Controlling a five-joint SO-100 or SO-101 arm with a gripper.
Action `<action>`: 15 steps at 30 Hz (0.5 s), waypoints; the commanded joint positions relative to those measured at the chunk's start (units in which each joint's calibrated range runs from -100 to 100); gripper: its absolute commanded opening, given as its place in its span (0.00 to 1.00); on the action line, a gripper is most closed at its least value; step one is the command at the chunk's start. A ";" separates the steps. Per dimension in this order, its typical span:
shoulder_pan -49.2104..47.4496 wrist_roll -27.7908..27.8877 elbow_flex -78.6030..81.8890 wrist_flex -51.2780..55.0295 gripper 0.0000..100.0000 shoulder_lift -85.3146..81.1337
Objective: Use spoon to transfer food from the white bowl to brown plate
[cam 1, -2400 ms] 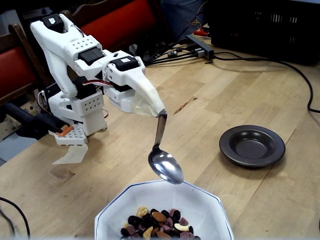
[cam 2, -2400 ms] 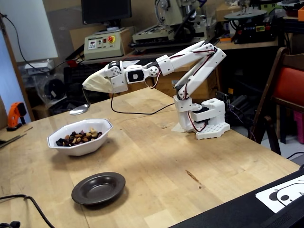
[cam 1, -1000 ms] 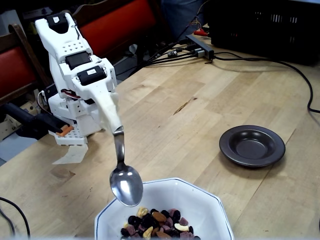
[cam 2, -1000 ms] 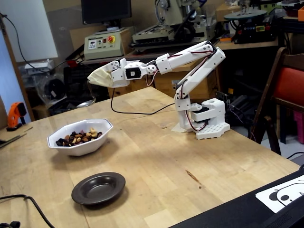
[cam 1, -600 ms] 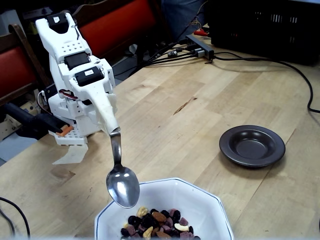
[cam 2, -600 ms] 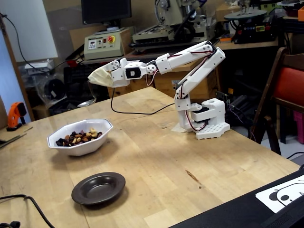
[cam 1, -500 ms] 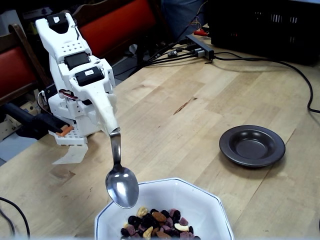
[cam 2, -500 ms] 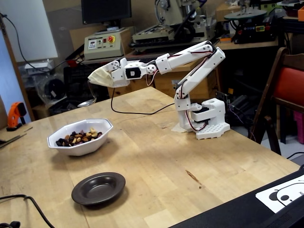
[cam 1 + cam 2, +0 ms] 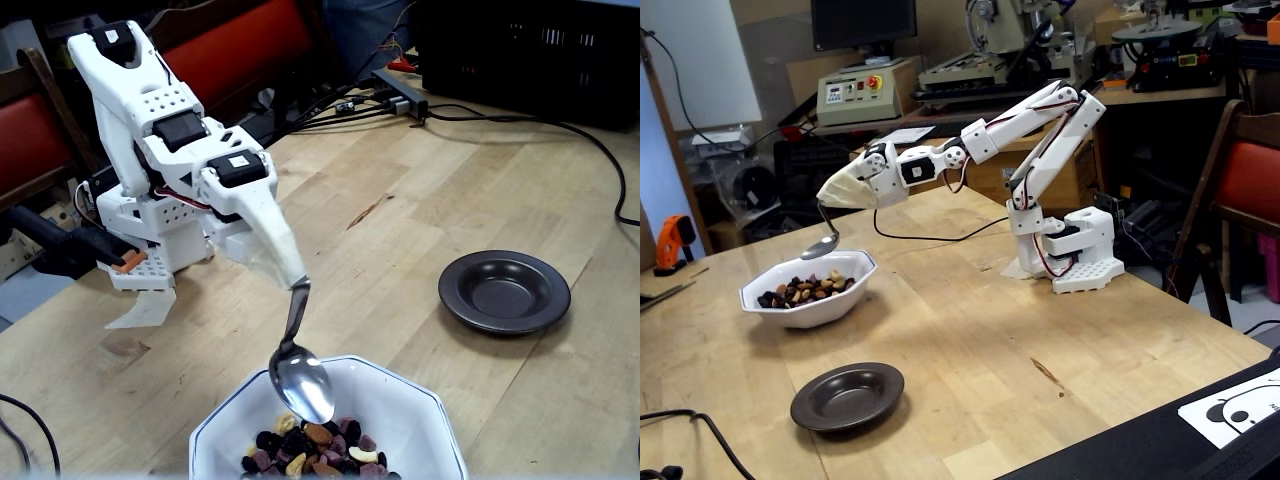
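While claw (image 9: 288,268) clamps spoon (image 9: 300,380) by handle above white bowl (image 9: 425,420), dip lower, slide under food (image 9: 315,450), level off, lift slowly. Then swing over to empty brown plate (image 9: 505,290), well apart from white bowl on worktop (image 9: 400,220).

I count one spoon (image 9: 301,383), one white bowl (image 9: 808,305) of food (image 9: 805,290), and one brown plate (image 9: 505,291).
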 commanded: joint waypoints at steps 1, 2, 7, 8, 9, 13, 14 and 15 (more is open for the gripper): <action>-0.60 0.34 -0.95 -1.27 0.03 -0.17; -0.75 0.39 -0.86 -1.27 0.03 -0.09; -0.82 0.39 -0.77 -1.27 0.03 0.00; -0.82 0.39 -0.77 -1.27 0.03 0.08; -0.82 0.39 -0.77 -1.27 0.03 0.17; -0.67 0.39 -0.86 -1.35 0.03 3.08; -0.75 0.39 -0.86 -1.35 0.03 3.85; -0.75 0.39 -0.86 -1.74 0.03 4.70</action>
